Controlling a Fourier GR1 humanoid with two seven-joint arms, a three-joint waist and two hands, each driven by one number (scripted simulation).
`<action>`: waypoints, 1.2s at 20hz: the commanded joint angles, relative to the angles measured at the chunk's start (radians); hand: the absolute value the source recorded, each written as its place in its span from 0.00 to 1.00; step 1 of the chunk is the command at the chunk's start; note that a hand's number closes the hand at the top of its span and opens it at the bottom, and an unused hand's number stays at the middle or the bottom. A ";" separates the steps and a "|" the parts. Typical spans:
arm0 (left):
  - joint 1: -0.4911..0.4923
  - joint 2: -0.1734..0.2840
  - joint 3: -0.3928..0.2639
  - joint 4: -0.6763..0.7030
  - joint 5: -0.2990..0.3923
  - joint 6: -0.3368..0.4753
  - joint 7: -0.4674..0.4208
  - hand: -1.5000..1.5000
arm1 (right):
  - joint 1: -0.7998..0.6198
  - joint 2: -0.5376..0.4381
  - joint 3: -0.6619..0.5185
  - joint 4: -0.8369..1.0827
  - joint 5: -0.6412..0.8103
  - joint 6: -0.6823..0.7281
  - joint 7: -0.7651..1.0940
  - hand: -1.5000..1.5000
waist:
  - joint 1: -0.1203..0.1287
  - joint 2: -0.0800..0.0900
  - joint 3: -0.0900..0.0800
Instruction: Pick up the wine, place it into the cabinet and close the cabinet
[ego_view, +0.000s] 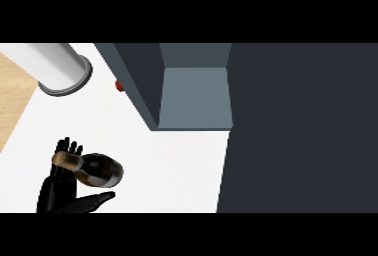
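While its fingers point far and its thumb splays right, the left hand (63, 187) lies open beside the wine bottle (92, 169), near-left on the white desk (177, 165), well apart from the open cabinet (193, 95).

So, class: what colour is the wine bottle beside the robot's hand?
Dark brown glass with a golden-tan neck; the wine bottle shows in the head view, beside the left hand.
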 joint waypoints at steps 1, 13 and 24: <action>-0.042 -0.041 -0.031 0.011 -0.044 0.059 0.017 0.00 | -0.070 -0.004 -0.003 -0.119 -0.032 -0.038 0.136 0.00 | 0.003 0.000 0.000; -0.063 -0.019 0.024 0.204 -0.007 -0.064 -0.113 0.00 | -0.019 0.009 -0.010 -0.079 -0.022 -0.005 0.039 0.00 | 0.003 0.000 0.000; -0.121 -0.021 -0.023 0.196 -0.013 -0.142 -0.127 1.00 | -0.002 0.007 -0.013 -0.126 -0.036 -0.026 0.091 0.00 | 0.000 -0.001 0.001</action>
